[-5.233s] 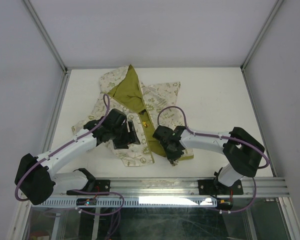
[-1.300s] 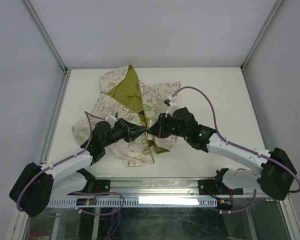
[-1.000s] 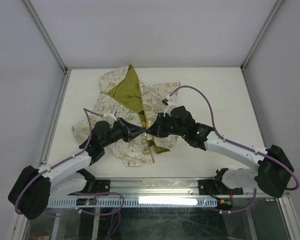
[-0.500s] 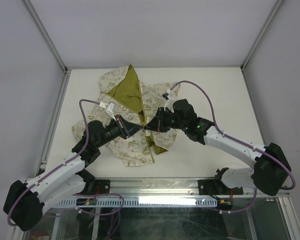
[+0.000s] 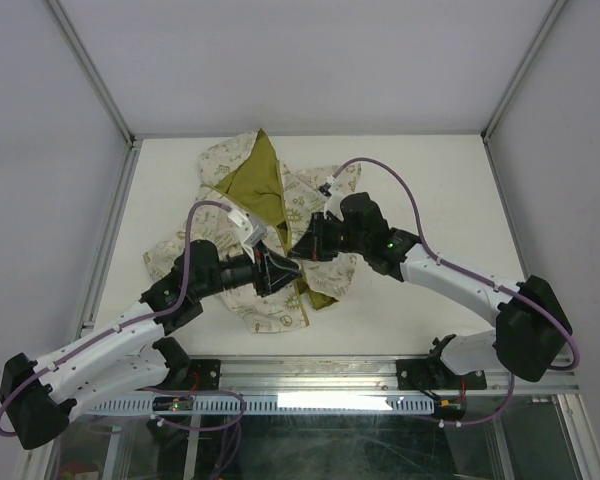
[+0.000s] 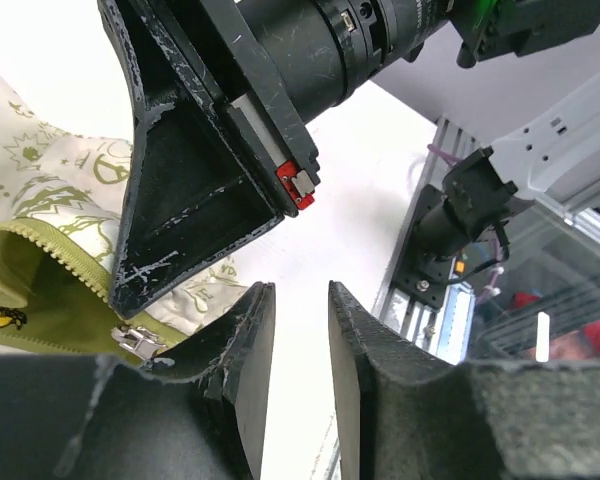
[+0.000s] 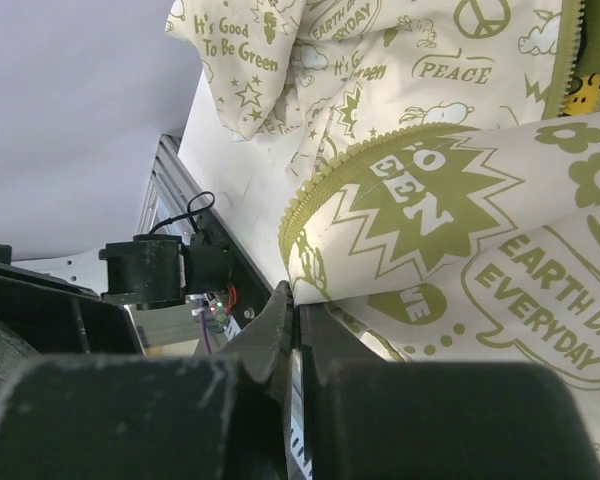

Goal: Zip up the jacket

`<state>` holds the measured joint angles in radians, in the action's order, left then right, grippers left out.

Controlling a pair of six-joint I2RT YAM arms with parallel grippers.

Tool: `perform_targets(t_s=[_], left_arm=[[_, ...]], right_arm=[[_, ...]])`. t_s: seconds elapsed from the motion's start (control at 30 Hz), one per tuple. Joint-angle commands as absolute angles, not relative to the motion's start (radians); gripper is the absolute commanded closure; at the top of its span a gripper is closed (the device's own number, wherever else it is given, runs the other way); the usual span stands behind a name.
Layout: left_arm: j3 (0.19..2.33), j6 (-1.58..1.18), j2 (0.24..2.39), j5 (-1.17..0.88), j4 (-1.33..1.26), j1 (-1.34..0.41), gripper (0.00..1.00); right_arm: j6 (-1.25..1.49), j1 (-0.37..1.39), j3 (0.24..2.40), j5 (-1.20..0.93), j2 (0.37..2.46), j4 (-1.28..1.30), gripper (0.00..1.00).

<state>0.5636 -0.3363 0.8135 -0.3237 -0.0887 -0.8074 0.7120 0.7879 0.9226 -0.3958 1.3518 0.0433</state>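
Found the left gripper point(image 6: 298, 297) parted by a narrow gap, with nothing between its fingers point(image 6: 242, 350) and one of them just beside the zipper pull point(image 6: 137, 341). Found the right gripper point(image 7: 295, 305) pressed closed on a cream edge of the jacket point(image 7: 450, 190). Saw the jacket spread open on the middle of the table point(image 5: 430, 180), long axis running far to near, olive lining point(image 5: 255, 185) face-up at the far end, hem toward the arm bases.

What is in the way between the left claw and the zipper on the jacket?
Nothing lies between them. The zipper pull sits right beside the fingers of the open left gripper, just outside their gap. The right gripper, shut on an edge of the jacket, crowds in close to the pull, so room looks tight.
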Motion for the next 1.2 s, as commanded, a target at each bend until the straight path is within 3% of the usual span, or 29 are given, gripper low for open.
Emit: perform_targets(t_s=[0.0, 0.33, 0.57, 0.83, 1.0, 1.17], left_arm=[[0.621, -0.216, 0.808, -0.325, -0.03, -0.822, 0.69], [0.773, -0.415, 0.845, -0.221, 0.084, -0.772, 0.42], [0.813, -0.617, 0.932, -0.371, 0.083, -0.571, 0.36], [0.84, -0.728, 1.069, -0.48, 0.022, -0.555, 0.35], [0.842, -0.773, 1.141, -0.544, -0.031, -0.555, 0.44], [0.832, -0.789, 1.176, -0.548, -0.111, -0.556, 0.72]], right_arm=[[0.626, 0.781, 0.987, -0.395, 1.336, 0.006, 1.0], [0.43, 0.772, 0.929, -0.42, 1.279, -0.09, 1.0], [0.364, 0.772, 0.872, -0.453, 1.251, -0.167, 1.0], [0.343, 0.772, 0.836, -0.487, 1.231, -0.209, 1.0], [0.33, 0.772, 0.83, -0.489, 1.229, -0.205, 1.0], [0.334, 0.772, 0.811, -0.494, 1.219, -0.222, 1.0]])
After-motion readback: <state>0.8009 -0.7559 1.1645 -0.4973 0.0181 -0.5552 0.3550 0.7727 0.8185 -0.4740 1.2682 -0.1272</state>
